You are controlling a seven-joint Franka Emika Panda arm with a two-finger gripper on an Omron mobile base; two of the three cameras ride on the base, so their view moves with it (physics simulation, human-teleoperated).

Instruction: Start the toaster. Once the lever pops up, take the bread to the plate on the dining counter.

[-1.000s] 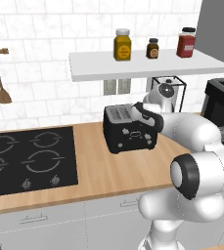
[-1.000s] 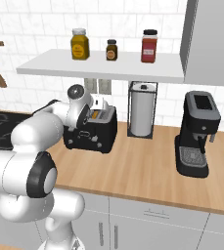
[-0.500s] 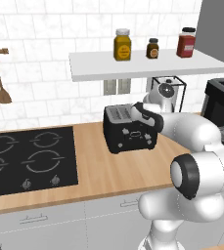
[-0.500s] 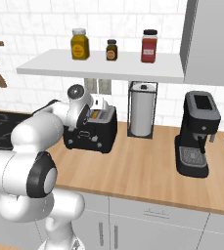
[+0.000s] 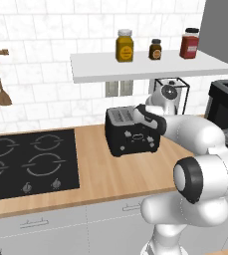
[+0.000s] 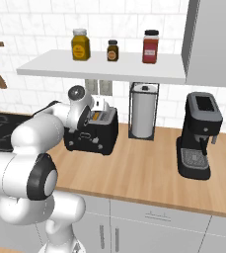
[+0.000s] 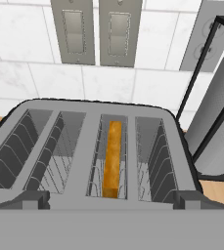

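You had the toaster (image 5: 131, 136) on the wooden worktop (image 5: 110, 172), near its back edge and between the black hob (image 5: 28, 164) and the wire paper-towel stand (image 6: 143, 110). The bread (image 7: 112, 159) sat upright, down inside the third slot from the left as the hand view showed it; the other three slots held nothing. The gripper (image 6: 99, 105) hung just above the toaster's top, jaws spread wide, gripping nothing. By my reading you were early in the task: whether the lever had been pressed could not be told. Lifting the slice out and carrying it to the plate on the dining counter were both left.
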